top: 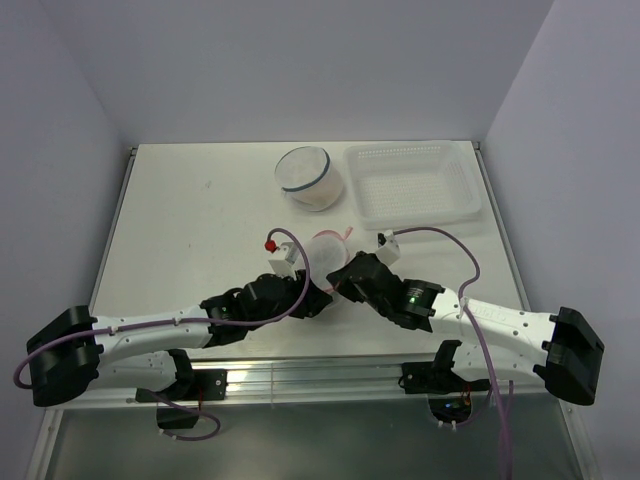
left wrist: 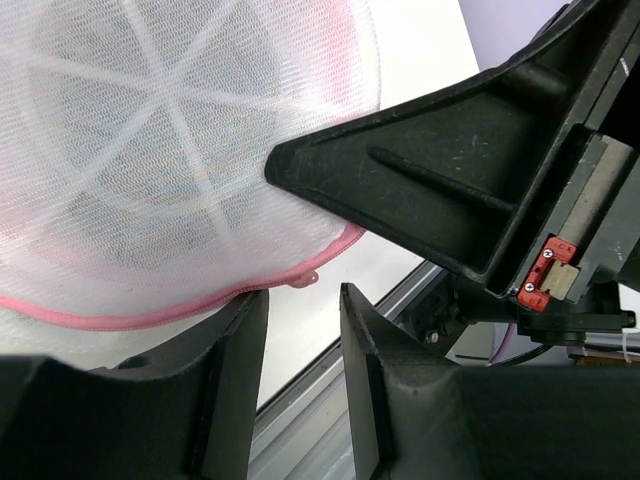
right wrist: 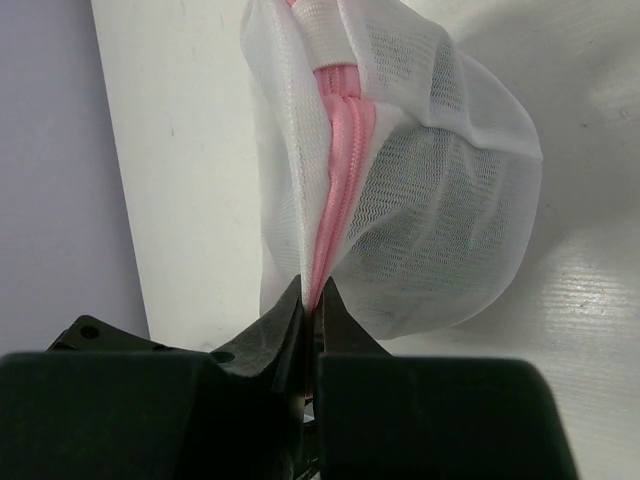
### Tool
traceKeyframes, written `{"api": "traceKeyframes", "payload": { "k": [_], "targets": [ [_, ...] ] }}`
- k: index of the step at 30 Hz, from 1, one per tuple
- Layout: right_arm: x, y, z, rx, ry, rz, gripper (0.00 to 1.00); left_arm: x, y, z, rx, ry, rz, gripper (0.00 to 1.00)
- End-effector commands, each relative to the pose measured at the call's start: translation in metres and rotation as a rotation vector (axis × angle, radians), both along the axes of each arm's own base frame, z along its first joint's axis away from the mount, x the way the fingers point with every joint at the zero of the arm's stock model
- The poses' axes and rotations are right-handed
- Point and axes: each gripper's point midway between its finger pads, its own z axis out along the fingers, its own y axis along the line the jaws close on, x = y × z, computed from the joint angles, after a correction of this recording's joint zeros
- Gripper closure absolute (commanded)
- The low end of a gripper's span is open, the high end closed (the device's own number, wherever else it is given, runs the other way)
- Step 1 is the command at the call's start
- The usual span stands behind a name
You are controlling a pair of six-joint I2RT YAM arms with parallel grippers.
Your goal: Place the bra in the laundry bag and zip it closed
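1. Laundry bag (top: pixel 325 248): white mesh, domed, edged with a pink zipper (right wrist: pixel 345 150). Located at the middle of the tabletop (top: pixel 200 230), between the 2 hands. Lifted or resting: cannot tell from above.

2. Bra: not identified with certainty. Greyish shape (left wrist: pixel 140 190) visible through the mesh from the left wrist, too blurred to name.

3. Right hand (right wrist: pixel 312 305): pinched tight on the laundry bag at the pink zipper, no gap between the fingers. Zipper tape running straight up from the pinch, mesh bulging on both sides of it. Seen from above at (top: pixel 338 280), meeting the bag from the right.

4. Left hand (left wrist: pixel 305 310): fingers narrowly apart, bare tabletop showing through the gap, nothing visibly clamped. Pink edge of the bag crossing the tip of 1 finger (left wrist: pixel 235 380); small pink tab hanging just above the gap. Seen from above at (top: pixel 318 290), just beside the right hand.

5. Round white container (top: pixel 310 185): far side of the tabletop, well apart from the bag.

6. Basket (top: pixel 412 147): white, perforated, rectangular, just right of the round white container.
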Motion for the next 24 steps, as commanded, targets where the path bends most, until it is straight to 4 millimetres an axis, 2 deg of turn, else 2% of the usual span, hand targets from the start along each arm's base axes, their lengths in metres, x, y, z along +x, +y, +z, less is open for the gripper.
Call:
{"api": "traceKeyframes", "payload": {
  "k": [1, 8, 15, 24],
  "targets": [
    [0.004, 0.009, 0.021, 0.021, -0.038, 0.007, 1.0, 0.01, 0.0, 0.021, -0.039, -0.027, 0.036, 0.59],
    [0.004, 0.009, 0.018, 0.017, -0.034, 0.01, 1.0, 0.011, 0.003, 0.019, -0.02, -0.023, 0.049, 0.56],
    [0.002, 0.011, 0.017, 0.012, -0.033, 0.021, 1.0, 0.012, 0.001, 0.029, -0.055, -0.047, 0.038, 0.56],
    [0.002, 0.011, 0.018, 0.013, -0.037, 0.021, 1.0, 0.015, -0.002, 0.029, -0.052, -0.043, 0.029, 0.6]
  ]
}}
